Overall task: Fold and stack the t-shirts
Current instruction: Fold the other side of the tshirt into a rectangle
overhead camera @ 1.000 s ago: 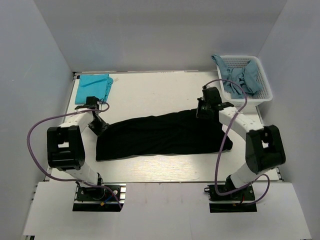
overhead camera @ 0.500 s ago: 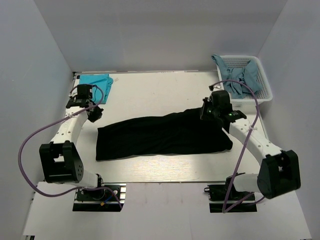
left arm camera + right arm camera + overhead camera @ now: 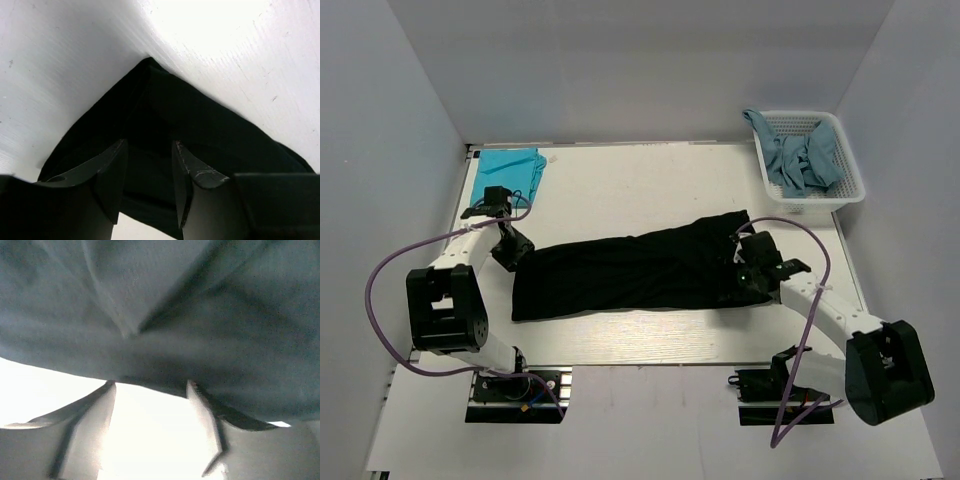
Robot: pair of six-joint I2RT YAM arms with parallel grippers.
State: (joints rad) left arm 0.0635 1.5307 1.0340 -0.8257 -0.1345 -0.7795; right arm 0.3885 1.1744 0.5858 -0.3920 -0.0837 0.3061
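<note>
1. My left gripper (image 3: 510, 252) sits at the left end of the long black cloth t-shirt (image 3: 640, 270). Its fingers (image 3: 112, 170) stand apart, gripping nothing, with a corner of the shirt lying beyond them.
2. My right gripper (image 3: 745, 262) is low over the shirt's right end. Its jaws are apart too, with the dark hem just past the tips.
3. The black shirt lies folded into a long strip across the middle of the white table (image 3: 640, 190).
4. One folded teal cloth t-shirt (image 3: 507, 172) lies beyond the black shirt's left end, apart from it.
5. One white plastic mesh basket (image 3: 850, 160) stands beyond the black shirt's right end, holding crumpled greyish-blue cloth t-shirts (image 3: 798, 160). I cannot count them.
6. Nothing lies on the black shirt but my own arms and the purple cable (image 3: 810, 320) looping beside its right end.
</note>
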